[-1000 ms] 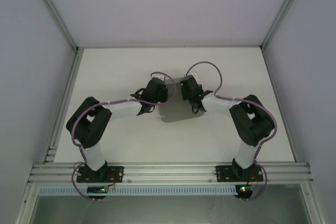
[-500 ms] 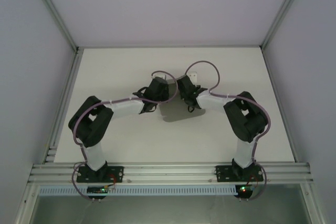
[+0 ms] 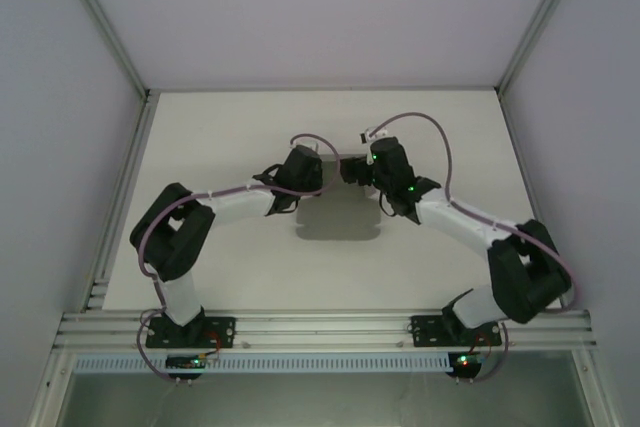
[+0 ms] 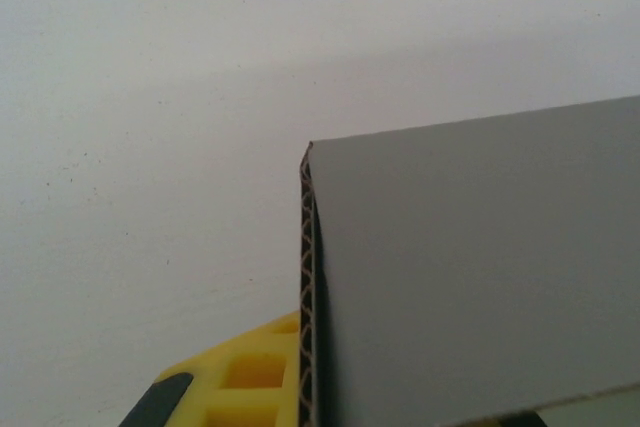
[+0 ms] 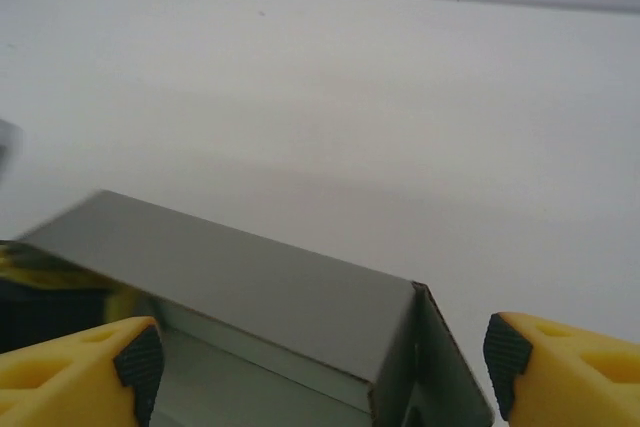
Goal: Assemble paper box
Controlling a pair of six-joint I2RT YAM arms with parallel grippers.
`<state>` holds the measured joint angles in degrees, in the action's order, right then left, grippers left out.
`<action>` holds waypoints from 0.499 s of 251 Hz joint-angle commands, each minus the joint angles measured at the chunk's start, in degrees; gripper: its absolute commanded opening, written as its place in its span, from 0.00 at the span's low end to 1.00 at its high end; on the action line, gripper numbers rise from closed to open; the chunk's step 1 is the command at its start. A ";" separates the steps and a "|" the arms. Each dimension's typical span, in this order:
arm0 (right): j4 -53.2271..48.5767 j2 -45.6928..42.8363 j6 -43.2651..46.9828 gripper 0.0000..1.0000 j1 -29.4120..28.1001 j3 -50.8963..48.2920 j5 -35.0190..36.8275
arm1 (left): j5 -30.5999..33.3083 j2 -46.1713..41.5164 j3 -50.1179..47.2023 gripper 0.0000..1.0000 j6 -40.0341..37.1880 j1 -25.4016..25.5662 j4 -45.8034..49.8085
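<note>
**Box between both grippers, mid-desk**

You have the box (image 5: 260, 292) between the two grippers, over the middle of the desk (image 3: 220, 137), a little toward its far edge and about midway between its left and right edges. From above, the left gripper (image 3: 320, 171) and the right gripper (image 3: 347, 169) point at each other with their tips near together. The arms (image 3: 240, 209) cover only the upper sides of the box there.

Your right gripper stands wide open. In its wrist view the yellow fingers (image 5: 85, 367) sit at the two lower corners, well apart, with the box low between them. The box shows you one long grey wall, tilted, which meets a short end wall at a folded corner on the right. Its hollow side faces the camera. You cannot tell whether either finger touches the card.

In your left wrist view, a flat grey panel of the box takes up the lower right. Its cut, corrugated edge runs upright, just beside one yellow finger (image 4: 245, 382) at the bottom. The card hides most of the rest of that gripper. It is nearly closed, and most likely has hold of the box.
</note>
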<state>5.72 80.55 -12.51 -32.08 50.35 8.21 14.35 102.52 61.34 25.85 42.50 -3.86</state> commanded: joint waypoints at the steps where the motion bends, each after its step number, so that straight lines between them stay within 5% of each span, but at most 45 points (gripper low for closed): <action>1: -4.72 -4.63 0.85 0.91 0.16 -1.81 -1.70 | -1.21 -1.80 1.01 0.00 -1.15 -0.31 1.15; 45: -8.92 -12.76 1.28 0.91 2.24 -5.52 2.55 | -1.71 -2.46 0.31 0.00 -0.94 -1.09 0.93; 107: -11.36 -21.44 -0.38 0.82 17.42 -13.23 -19.82 | -2.73 -3.31 -0.85 0.00 -1.06 -2.45 0.39; 125: -10.56 -20.37 0.94 0.78 17.99 -13.91 -20.08 | -3.06 -3.56 -1.09 0.00 -1.05 -2.72 0.12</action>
<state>-3.57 59.59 -13.04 -15.20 38.52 -2.31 12.64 101.41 61.25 25.52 40.36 -3.16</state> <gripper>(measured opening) 0.807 0.090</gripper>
